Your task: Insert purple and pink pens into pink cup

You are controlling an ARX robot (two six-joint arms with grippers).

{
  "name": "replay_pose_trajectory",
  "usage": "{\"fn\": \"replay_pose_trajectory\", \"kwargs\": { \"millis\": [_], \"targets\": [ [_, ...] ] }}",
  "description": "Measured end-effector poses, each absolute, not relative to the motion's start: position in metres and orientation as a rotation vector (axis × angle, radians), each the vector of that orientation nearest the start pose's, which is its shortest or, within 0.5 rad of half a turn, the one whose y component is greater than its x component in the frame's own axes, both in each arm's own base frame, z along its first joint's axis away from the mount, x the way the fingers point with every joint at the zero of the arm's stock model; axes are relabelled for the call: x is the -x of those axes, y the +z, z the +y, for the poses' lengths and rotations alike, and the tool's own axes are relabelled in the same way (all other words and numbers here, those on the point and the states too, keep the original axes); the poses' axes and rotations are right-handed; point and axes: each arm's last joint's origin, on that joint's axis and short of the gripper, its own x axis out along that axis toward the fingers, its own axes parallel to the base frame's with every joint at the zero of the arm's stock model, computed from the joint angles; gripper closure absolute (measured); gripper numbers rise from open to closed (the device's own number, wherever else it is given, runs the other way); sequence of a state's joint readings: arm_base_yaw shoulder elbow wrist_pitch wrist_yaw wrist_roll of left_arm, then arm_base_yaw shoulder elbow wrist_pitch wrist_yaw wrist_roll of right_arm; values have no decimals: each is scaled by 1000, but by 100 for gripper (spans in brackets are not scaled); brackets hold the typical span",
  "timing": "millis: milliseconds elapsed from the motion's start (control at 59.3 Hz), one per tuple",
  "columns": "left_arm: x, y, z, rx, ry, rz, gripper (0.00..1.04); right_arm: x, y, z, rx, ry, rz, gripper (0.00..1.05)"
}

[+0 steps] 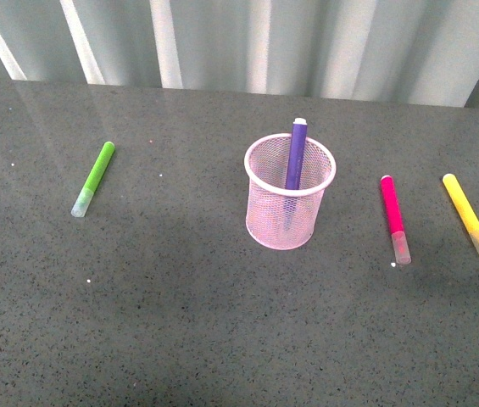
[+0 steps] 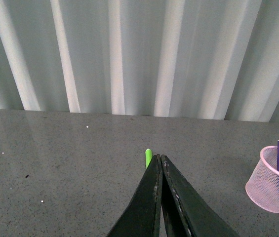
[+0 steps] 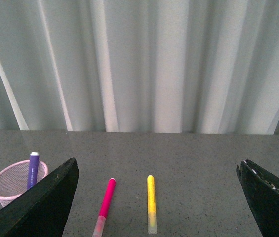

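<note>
Purple pen (image 1: 297, 153) is standing in the pink cup (image 1: 264, 220), leaning on the far rim, its end poking above it. Pink pen (image 1: 392, 210) lies flat on the bench (image 1: 180, 322) to the cup's right, apart from it, clear cap toward the robot. The right claw (image 3: 156, 163) is spread wide and empty, and the pink pen lies ahead between its fingers. The left claw (image 2: 160, 163) is clenched on nothing, the cup off to its right. A yellow marker (image 1: 466, 212) lies beyond the pink pen, a green marker (image 1: 97, 174) well out to the cup's left. Open bench all round the cup; the far edge meets the curtain (image 1: 222, 42).
</note>
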State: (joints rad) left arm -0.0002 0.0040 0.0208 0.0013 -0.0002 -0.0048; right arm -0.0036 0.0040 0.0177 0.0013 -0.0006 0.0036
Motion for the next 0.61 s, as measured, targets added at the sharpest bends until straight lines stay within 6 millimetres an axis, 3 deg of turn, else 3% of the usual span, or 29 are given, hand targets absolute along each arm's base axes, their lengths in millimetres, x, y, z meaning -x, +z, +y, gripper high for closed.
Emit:
{"fn": "replay_pose_trajectory", "kwargs": {
  "millis": [253,303,337,388,489,607],
  "targets": [
    [-97,170,0,5,0,-18,61,-97,169,0,-4,-3,-15,7],
    [-97,170,0,5,0,-18,50,-97,169,0,-4,-4,-14,7],
    [-97,170,0,4,-1,-18,41,-97,169,-1,-42,-71,74,7],
    [-97,170,0,4,0,-18,27,-106,184,-6,-118,-188,169,7],
    [-97,170,0,4,0,-17,7,-132,226,-22,-175,-264,54,7],
    [-97,170,0,4,1,-19,7,-186,262,-39,-205,-340,-14,7]
  ]
}}
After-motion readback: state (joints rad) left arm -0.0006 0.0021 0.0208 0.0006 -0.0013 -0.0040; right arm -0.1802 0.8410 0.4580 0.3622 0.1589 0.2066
